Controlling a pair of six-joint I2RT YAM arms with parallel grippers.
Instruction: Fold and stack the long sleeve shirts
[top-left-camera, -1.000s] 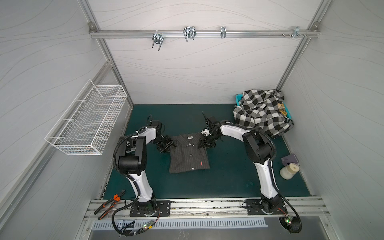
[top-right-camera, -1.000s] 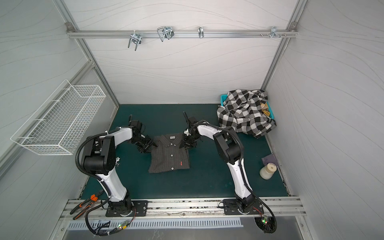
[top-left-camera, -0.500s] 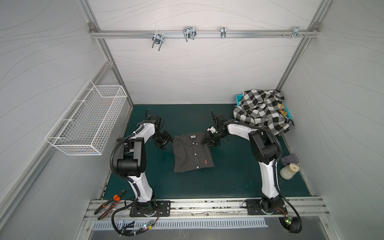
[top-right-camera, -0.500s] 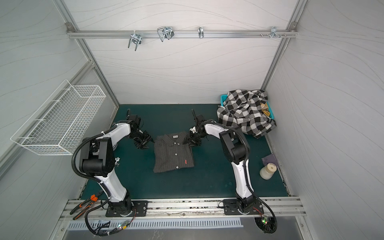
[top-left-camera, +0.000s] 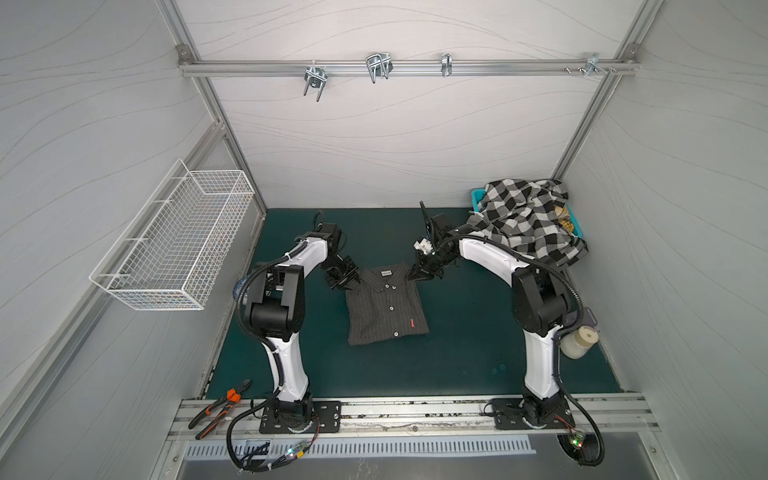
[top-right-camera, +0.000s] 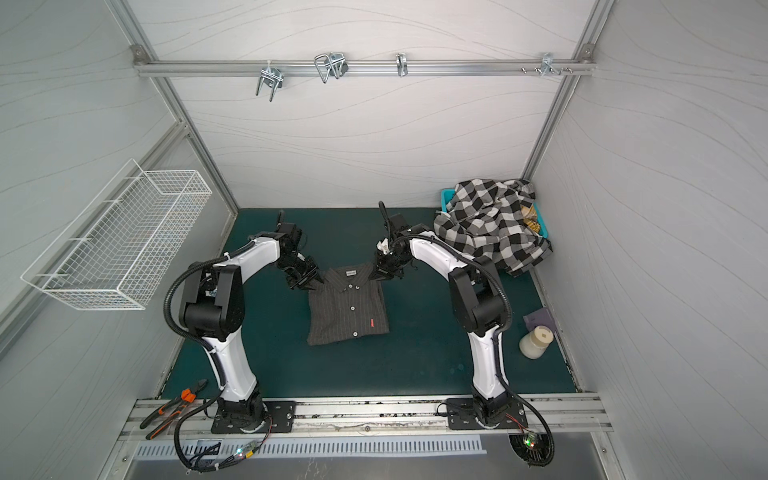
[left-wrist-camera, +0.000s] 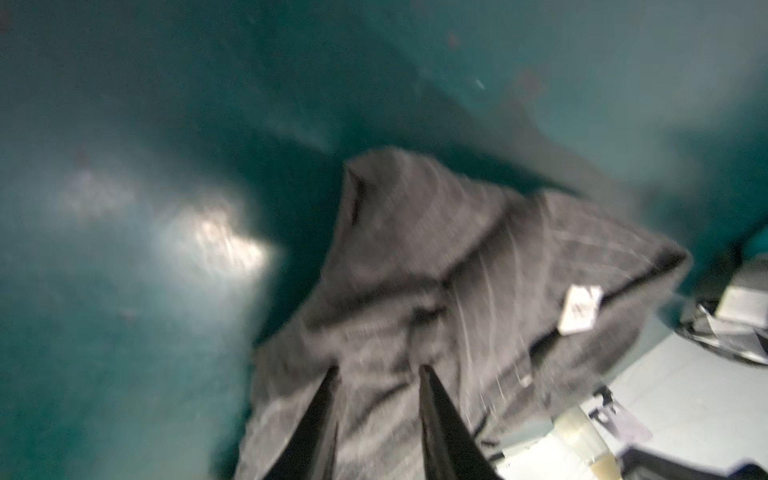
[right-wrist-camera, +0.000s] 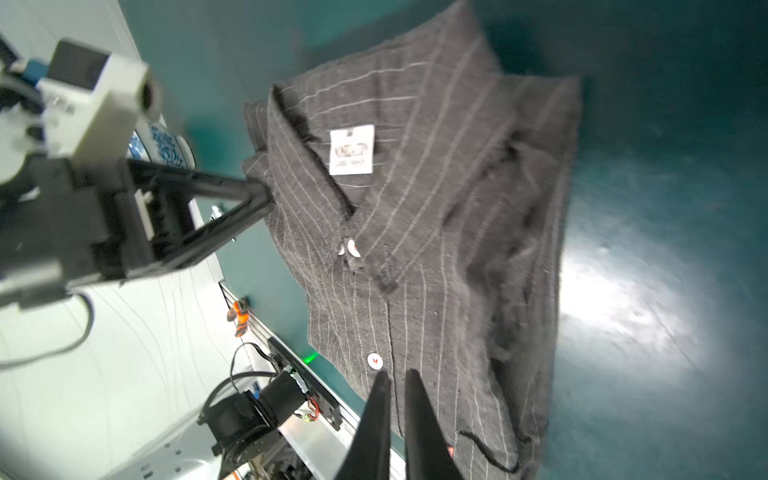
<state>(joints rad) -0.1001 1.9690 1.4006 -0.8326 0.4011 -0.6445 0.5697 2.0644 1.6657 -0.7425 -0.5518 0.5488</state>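
Half a second ago the left gripper (top-left-camera: 352, 281) hung off to one side, with green mat (top-left-camera: 457, 353) between it and the striped shirt (top-left-camera: 387, 311). Now its tips are right at one shoulder corner of that shirt. The right gripper (top-left-camera: 414, 277) was at the other shoulder corner then and is there now, but its fingers have come together, so it is closed.

In both top views the grippers look tiny and I cannot see their fingers well. The right wrist view is sharp. There the right gripper (right-wrist-camera: 392, 374) has its two black fingers almost touching, tips on the cloth by a white button (right-wrist-camera: 375, 360). I cannot tell if any cloth is nipped. That view also shows the left gripper (right-wrist-camera: 259, 199) poking the shirt's edge. The left wrist view is blurry. In it the left gripper (left-wrist-camera: 376, 370) has its fingers a little apart over the cloth, and I cannot tell if it is pinching.

Only the top views show the whole checked shirt (top-left-camera: 525, 226). It is heaped on the teal basket (top-left-camera: 478, 194), behind the right gripper and well apart from it.

The striped shirt lies flat between the two grippers, folded into a square, front up. It is dark grey with thin pale lines, and its collar end is nearest the grippers. It has a white label (right-wrist-camera: 351, 149) inside the collar and a small red tag (top-left-camera: 411, 322) near the far hem
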